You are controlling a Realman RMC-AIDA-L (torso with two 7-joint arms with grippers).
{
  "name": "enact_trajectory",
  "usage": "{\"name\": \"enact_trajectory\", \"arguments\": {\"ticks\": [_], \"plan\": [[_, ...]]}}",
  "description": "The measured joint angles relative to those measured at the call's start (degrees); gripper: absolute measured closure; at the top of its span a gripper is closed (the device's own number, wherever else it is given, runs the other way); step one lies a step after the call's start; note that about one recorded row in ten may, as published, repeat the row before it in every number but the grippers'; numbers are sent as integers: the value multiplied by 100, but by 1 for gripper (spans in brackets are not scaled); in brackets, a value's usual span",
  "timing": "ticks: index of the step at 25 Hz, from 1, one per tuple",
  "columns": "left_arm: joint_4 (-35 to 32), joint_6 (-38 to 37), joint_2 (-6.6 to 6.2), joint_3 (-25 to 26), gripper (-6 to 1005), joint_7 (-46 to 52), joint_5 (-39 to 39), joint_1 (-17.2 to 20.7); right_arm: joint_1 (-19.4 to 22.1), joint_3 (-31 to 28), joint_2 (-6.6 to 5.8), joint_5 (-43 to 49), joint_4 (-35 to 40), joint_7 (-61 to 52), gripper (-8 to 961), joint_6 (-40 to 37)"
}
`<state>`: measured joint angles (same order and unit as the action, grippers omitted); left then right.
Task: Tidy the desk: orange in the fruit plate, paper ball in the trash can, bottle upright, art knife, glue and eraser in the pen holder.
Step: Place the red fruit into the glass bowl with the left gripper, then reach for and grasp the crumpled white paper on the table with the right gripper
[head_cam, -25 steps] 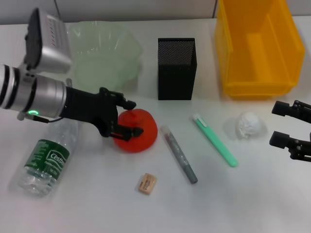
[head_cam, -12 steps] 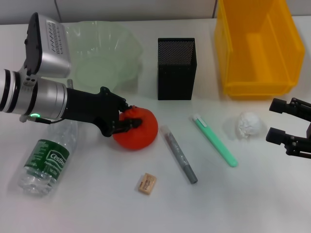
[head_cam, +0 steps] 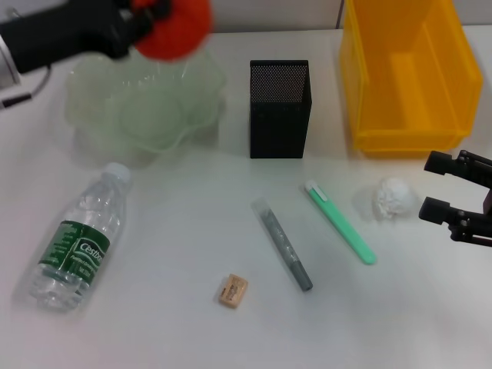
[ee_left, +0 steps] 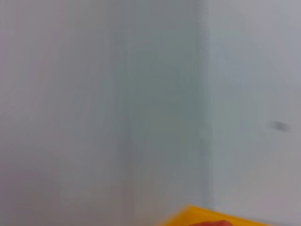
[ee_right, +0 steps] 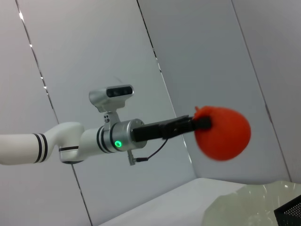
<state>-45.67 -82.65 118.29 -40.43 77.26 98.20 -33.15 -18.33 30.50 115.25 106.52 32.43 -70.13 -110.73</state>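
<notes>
My left gripper (head_cam: 151,15) is shut on the orange (head_cam: 175,28) and holds it high over the far rim of the pale green fruit plate (head_cam: 146,104). The right wrist view shows the same orange (ee_right: 222,133) in the left gripper (ee_right: 203,123), well above the plate (ee_right: 244,207). My right gripper (head_cam: 432,187) stands open just right of the paper ball (head_cam: 393,198). The bottle (head_cam: 77,238) lies on its side at front left. The green art knife (head_cam: 342,223), the grey glue stick (head_cam: 283,244) and the eraser (head_cam: 233,290) lie on the table.
The black mesh pen holder (head_cam: 279,108) stands at the back centre. The yellow bin (head_cam: 411,73) serving as trash can sits at the back right, just beyond the right gripper. A wall fills the left wrist view, with a yellow edge (ee_left: 202,217) at the bottom.
The left gripper has lifted the orange off the table and carried it up and back over the fruit plate. The right gripper has barely moved.
</notes>
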Motion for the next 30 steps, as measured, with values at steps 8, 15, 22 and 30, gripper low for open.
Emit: {"name": "enact_trajectory", "arguments": {"ticks": [8, 15, 22, 30], "plan": [[694, 1115, 39, 16, 687, -488, -1154, 88, -89, -170, 101, -7, 0, -7, 127, 20], [1006, 575, 26, 2, 433, -593, -2122, 352, -279, -605, 103, -9, 14, -124, 126, 58], [1053, -1055, -68, -51, 282, -435, -1912, 764, -574, -588, 7, 28, 867, -1237, 126, -20], [1003, -2183, -389, -283, 170, -235, -389, 902, -1208, 344, -268, 1884, 3700, -4486, 126, -52]]}}
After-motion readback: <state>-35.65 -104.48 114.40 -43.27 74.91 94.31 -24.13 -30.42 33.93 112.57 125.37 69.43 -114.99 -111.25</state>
